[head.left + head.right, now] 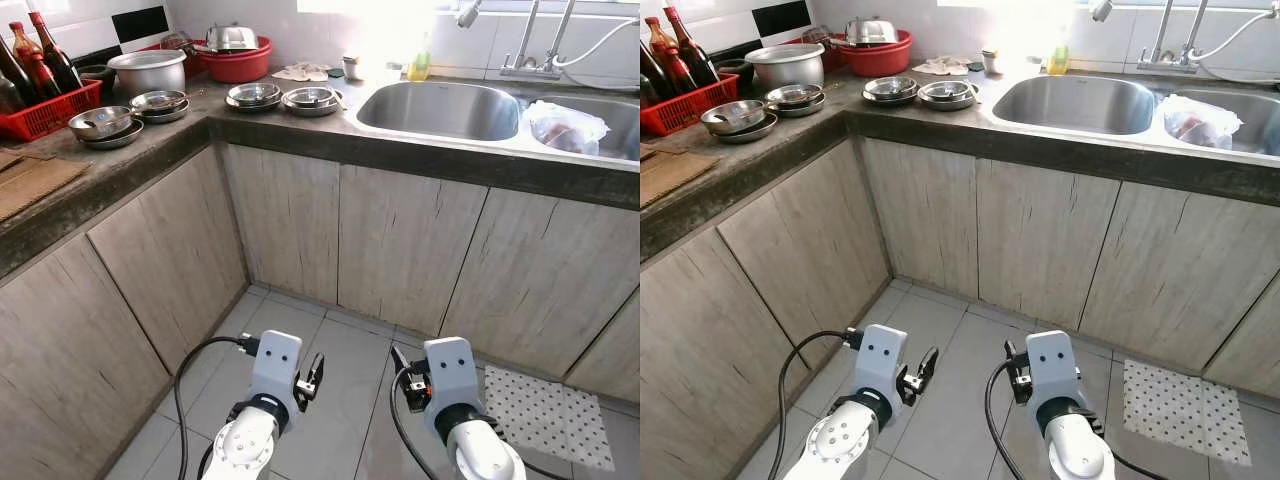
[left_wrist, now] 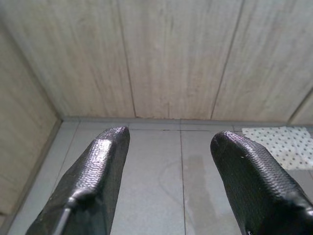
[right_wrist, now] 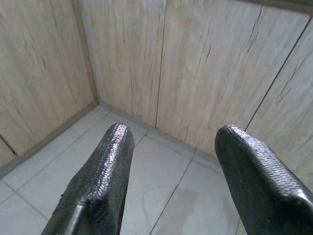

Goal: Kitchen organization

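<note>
Approach phase: both claws hanging low, released, grasping nothing.

The left claw (image 2: 168,181) and right claw (image 3: 171,181) are idling above the floor; steel bowls (image 1: 255,95) are waiting on the bench (image 1: 160,145). Raise both arms clear of the bench edge before reaching.

No lettering can be read anywhere; the bottles (image 1: 40,55) (in the red basket) perhaps carry labels.

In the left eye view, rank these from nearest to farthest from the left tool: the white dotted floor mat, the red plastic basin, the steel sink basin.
1. White dotted floor mat, on the floor, right.
2. Steel sink basin, in the counter ahead.
3. Red plastic basin, back of counter, by the wall.

Left tool hangs low, open.
</note>
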`<state>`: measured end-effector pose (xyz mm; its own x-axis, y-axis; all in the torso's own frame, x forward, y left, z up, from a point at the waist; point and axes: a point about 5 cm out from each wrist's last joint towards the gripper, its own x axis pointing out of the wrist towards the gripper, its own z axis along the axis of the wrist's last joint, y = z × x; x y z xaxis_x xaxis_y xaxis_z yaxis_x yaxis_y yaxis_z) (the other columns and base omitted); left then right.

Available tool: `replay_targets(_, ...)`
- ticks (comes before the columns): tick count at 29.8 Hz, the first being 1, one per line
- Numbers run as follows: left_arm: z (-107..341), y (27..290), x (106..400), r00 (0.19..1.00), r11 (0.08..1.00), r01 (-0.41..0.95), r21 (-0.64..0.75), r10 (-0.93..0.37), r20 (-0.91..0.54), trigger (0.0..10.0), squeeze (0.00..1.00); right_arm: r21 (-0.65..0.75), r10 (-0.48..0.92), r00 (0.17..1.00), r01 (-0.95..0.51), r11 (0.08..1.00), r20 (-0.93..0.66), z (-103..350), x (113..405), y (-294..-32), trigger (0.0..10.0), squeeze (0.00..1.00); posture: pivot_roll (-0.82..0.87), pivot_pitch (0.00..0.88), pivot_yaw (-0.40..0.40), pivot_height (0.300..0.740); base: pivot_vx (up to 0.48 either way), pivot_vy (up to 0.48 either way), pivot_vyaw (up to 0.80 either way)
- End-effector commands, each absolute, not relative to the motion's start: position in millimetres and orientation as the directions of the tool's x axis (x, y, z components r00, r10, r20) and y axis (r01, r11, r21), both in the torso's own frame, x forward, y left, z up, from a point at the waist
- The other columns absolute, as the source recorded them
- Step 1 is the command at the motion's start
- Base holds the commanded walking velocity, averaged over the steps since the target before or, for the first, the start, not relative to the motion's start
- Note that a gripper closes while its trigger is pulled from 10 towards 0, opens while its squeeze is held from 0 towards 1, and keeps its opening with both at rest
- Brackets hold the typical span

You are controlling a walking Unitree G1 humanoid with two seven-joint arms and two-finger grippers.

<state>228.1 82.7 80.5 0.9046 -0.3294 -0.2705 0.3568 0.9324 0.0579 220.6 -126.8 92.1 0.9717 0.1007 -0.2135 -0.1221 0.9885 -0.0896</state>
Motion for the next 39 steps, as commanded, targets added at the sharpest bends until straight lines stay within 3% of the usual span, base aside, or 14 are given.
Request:
replay_targets(1,83,80,228,0.902,0.920,0.384,0.083,-0.354,-0.249,10.0,0.00,-0.083,0.090,0.979,-0.106,0.991,-0.181,97,222,-129,10.0,0.00,0.06,0.000,-0.013,0.740,0.000,0.000,0.00)
replay_targets(5,90,79,228,0.907,0.913,0.396,0.102,-0.372,-0.197,10.0,0.00,-0.143,0.133,0.986,-0.146,0.979,-0.098,109,223,-125,10.0,0.00,0.06,0.000,-0.009,0.740,0.000,0.000,0.00)
replay_targets(11,96,82,233,0.930,0.928,0.355,0.114,-0.337,-0.148,10.0,0.00,-0.065,0.219,0.968,-0.228,0.972,-0.120,107,223,-119,10.0,0.00,0.06,0.000,-0.015,0.740,0.000,0.000,0.00)
replay_targets(12,94,81,232,0.917,0.927,0.374,0.041,-0.362,-0.168,10.0,0.00,-0.005,0.226,0.966,-0.229,0.974,-0.128,104,221,-117,10.0,0.00,0.07,0.000,-0.017,0.740,0.000,0.000,0.00)
replay_targets(25,94,85,231,0.924,0.932,0.360,0.050,-0.348,-0.159,10.0,0.00,0.012,0.226,0.970,-0.226,0.974,-0.085,109,224,-115,10.0,0.00,0.08,0.000,-0.012,0.740,0.000,0.000,0.00)
replay_targets(33,92,82,229,0.912,0.920,0.387,0.059,-0.374,-0.168,10.0,0.00,0.011,0.238,0.968,-0.238,0.971,-0.078,109,224,-111,10.0,0.00,0.08,0.000,-0.008,0.740,0.286,0.000,0.55)
replay_targets(39,92,81,229,0.908,0.915,0.399,0.066,-0.384,-0.170,10.0,0.00,0.026,0.238,0.967,-0.237,0.971,-0.095,105,225,-111,10.0,0.00,0.08,0.000,-0.009,0.740,0.331,0.000,0.00)
